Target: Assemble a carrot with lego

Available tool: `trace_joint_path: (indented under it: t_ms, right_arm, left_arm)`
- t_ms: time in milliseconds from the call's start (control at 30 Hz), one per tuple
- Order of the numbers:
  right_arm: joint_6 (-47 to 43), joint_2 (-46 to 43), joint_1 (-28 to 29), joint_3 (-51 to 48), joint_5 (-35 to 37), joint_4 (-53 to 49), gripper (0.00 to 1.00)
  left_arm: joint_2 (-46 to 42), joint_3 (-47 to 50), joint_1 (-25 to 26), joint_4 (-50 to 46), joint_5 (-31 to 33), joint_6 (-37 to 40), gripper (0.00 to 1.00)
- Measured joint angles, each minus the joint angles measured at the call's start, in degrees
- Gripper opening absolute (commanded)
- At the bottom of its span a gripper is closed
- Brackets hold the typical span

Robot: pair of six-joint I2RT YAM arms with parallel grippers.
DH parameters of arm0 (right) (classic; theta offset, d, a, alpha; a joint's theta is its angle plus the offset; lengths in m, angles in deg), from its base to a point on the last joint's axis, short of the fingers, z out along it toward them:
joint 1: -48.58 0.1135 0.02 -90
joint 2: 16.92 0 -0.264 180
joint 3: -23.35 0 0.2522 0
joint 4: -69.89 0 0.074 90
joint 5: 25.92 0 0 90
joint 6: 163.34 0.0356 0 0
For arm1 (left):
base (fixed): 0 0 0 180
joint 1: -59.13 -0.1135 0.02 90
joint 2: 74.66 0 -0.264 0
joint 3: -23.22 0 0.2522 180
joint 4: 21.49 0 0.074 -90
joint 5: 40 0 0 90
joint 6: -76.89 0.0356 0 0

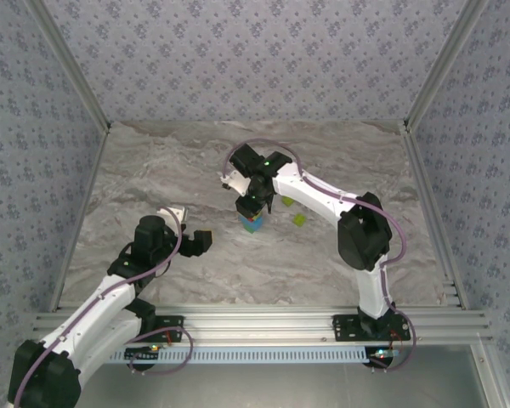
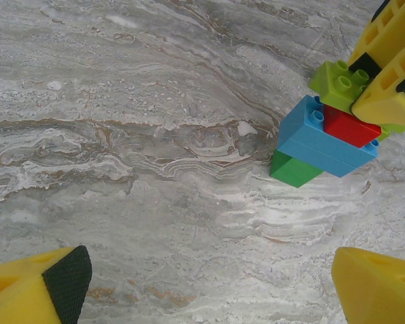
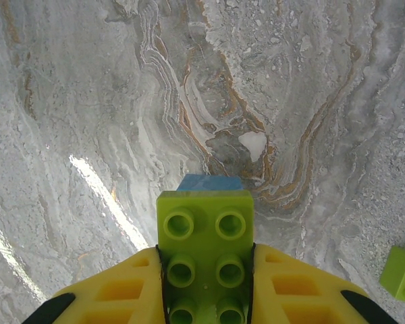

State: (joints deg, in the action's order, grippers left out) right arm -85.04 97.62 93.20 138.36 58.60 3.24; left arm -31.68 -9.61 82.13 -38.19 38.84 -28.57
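In carrot point(image 1: 252, 223) stack, bottom up: one green brick point(image 2: 293, 169); blue bricks point(image 2: 317, 142), one or two, cannot tell; one red brick point(image 2: 347, 127); one lime brick point(image 3: 204, 229) on top.
Loose lime pieces right of carrot: two, nearer loose brick point(image 1: 300, 219) and farther loose brick point(image 1: 287, 201).
Lime total: three.
Two arms.
Two grippers: left gripper point(image 1: 202, 242) left of carrot, right gripper point(image 1: 252, 206) above it.
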Motion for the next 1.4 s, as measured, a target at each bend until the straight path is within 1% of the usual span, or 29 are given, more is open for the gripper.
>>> trace_joint_path:
  t_ms: [1400]
  right_arm:
    - [-0.2,-5.0,-0.1,-7.8,-1.0,6.0,0.28]
  left_arm:
    - [0.0,0.0,0.0,0.0,0.0,0.0,0.93]
